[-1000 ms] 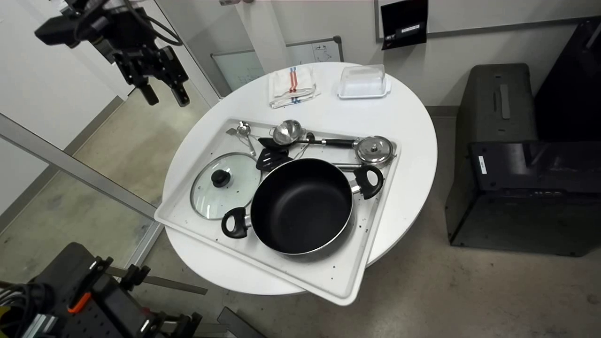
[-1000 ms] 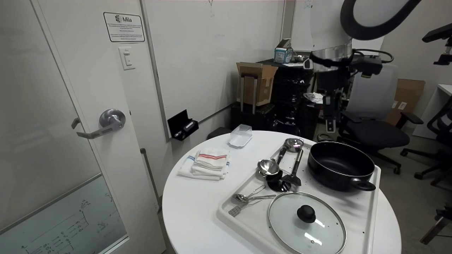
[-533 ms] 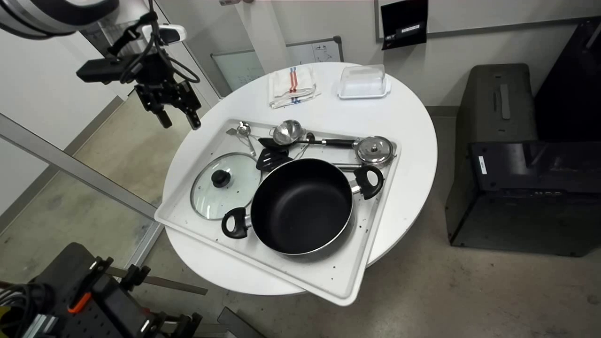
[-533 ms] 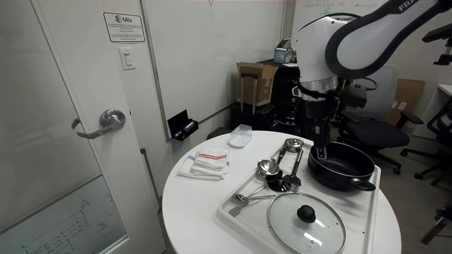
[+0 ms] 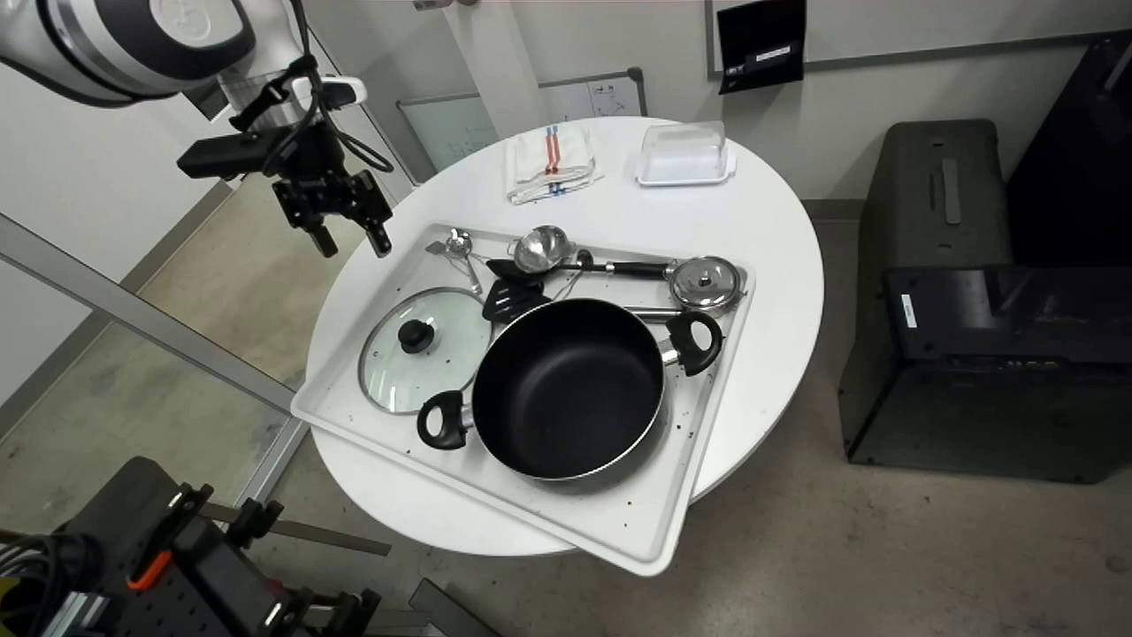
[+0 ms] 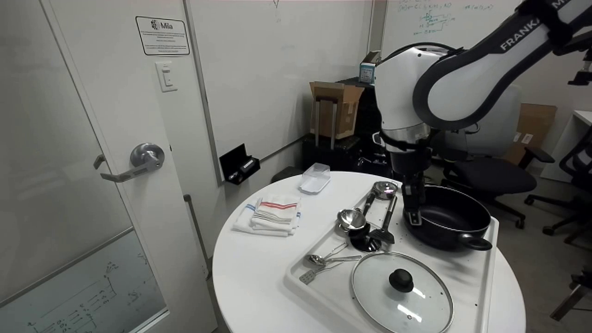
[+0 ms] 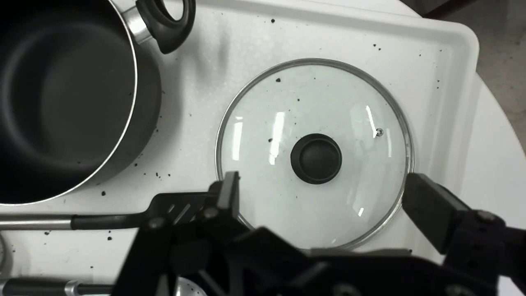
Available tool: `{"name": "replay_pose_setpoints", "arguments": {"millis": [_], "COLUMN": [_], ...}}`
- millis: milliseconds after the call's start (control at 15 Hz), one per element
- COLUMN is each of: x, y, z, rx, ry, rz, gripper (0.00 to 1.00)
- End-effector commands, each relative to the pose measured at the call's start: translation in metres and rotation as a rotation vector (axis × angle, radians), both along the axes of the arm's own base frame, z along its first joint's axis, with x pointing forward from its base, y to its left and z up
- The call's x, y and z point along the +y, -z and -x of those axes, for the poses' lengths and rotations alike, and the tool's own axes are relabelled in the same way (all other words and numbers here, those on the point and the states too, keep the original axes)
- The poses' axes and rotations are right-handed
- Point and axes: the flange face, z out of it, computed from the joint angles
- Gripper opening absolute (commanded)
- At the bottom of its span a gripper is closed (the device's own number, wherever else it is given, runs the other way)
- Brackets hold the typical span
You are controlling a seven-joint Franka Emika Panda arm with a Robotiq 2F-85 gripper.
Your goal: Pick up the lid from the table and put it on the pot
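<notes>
Wrist view: glass lid (image 7: 314, 119) lying below my widely parted gripper (image 7: 322, 193)

I have the fingers (image 7: 229, 193) set far apart, hanging in the air well off the lid; seen from the wrist, the black knob (image 7: 316, 159) falls between the two tips and touches neither. The lid lies flat, knob upward, in the white tray (image 5: 584, 518), in the part toward the left edge of the round table (image 5: 619, 212) as shown in an exterior view. One tray corner juts past that left edge, another past the lower edge. The pot (image 5: 570, 389) stands upright in the tray, beside the lid but apart from it, nearer the table's lower edge, its two handles (image 5: 453, 419) on opposite sides. Beyond the pot, toward the table's upper edge, lie a black slotted spatula (image 5: 513, 301) and a bowl-shaped metal utensil (image 5: 542, 249); small metal utensils (image 5: 459, 241) lie on the lid's upper side. Folded cloths (image 5: 553, 159) rest near the upper edge, and a small dish (image 5: 683, 174) with a clear cover (image 5: 685, 141) sits near the upper right edge. In both exterior views my arm (image 6: 455, 97) ends in the gripper, its fingers pointing down toward the table.
</notes>
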Motion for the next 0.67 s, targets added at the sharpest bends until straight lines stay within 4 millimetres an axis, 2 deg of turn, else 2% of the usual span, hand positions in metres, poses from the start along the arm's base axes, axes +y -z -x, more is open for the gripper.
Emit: {"name": "replay_pose_setpoints", "arguments": {"millis": [0, 133, 600], "x": [0.0, 0.001, 0.02], "y": [-0.001, 0.001, 0.036], "z": [-0.001, -0.003, 0.003], "rx": [-0.002, -0.009, -0.039], "ry": [0.001, -0.001, -0.017], "rz": [0.0, -0.013, -0.01], "gripper": [1.0, 1.0, 1.0]}}
